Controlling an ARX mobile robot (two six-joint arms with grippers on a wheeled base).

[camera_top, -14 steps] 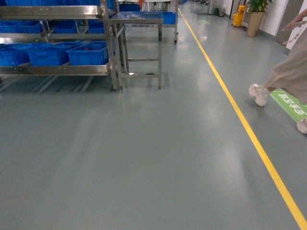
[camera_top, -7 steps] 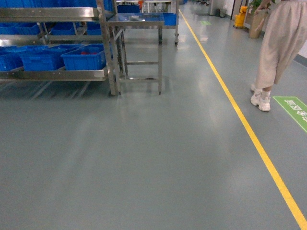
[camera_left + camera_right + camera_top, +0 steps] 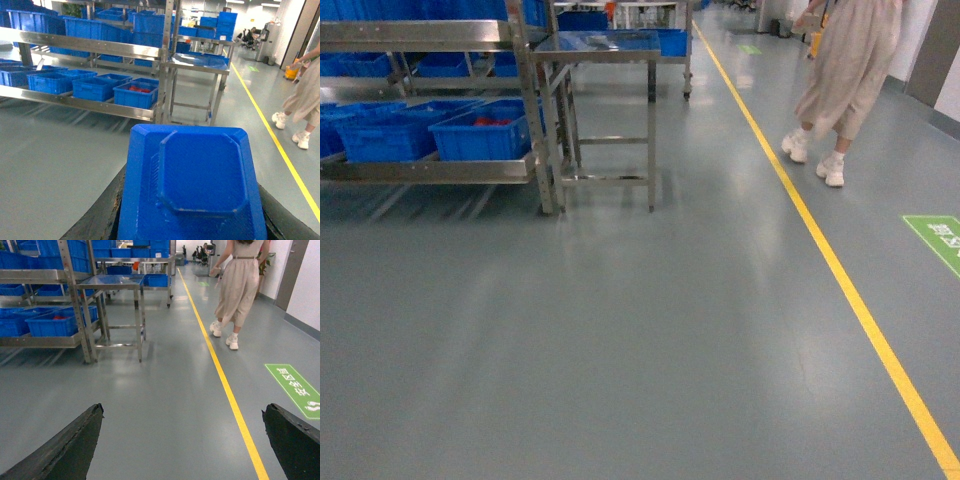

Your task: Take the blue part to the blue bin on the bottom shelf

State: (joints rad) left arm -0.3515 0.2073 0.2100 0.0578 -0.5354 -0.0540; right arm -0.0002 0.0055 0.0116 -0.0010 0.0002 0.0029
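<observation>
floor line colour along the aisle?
Yellow. The floor line runs along the grey floor, clearest in the head view.

grey floor [image 3: 620,340] with a yellow line [image 3: 840,280] running lengthwise at right. person in beige dress [image 3: 845,60], white sneakers, just right of the line. small steel table [image 3: 600,45] beside the rack. green floor sign [image 3: 938,240] near right edge.

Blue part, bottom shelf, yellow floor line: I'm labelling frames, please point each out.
blue part [image 3: 200,180], left wrist view, raised centre panel.
bottom shelf [image 3: 430,170], head view, front rail.
yellow floor line [image 3: 840,275], head view, mid-stripe.
</observation>
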